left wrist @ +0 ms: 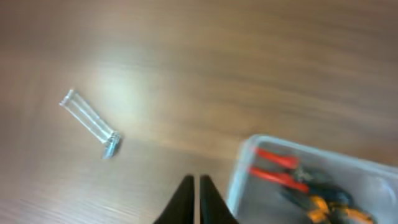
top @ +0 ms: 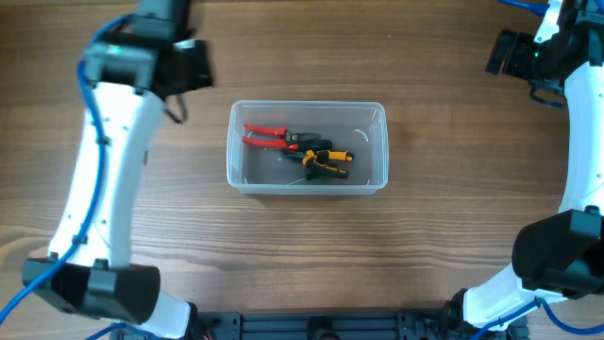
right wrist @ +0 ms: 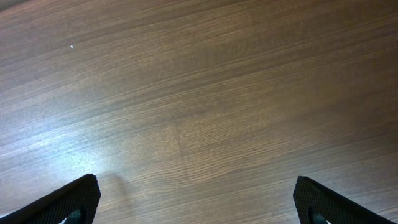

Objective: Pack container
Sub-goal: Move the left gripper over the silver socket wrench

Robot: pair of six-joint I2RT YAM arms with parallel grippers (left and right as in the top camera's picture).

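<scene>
Container (top: 308, 190) sits at the middle of the table (top: 425, 246), upright and open at the top, its long sides running left to right. Two tools lie on its floor. Red pliers (top: 267, 137) lie toward its left end, with the handles pointing at the left wall. Yellow pliers (top: 328, 159) lie just right of them, nearer the front wall, and the two tools meet around the container's middle.

My left gripper (left wrist: 194, 186) hangs just outside the container's left end, its fingers pressed together with only a thin slit between them and nothing in them. My left wrist camera shows the rounded corner of the container (left wrist: 239, 171) right beside the tips, with the red pliers (left wrist: 277, 168) and yellow pliers (left wrist: 323, 205) inside. A small clear tube (left wrist: 90, 123) lies flat on the wood, farther out from that same end and apart from the container.

My right gripper (right wrist: 196, 186) is spread wide over bare wood, holding nothing, well apart from the container beyond its right end.
</scene>
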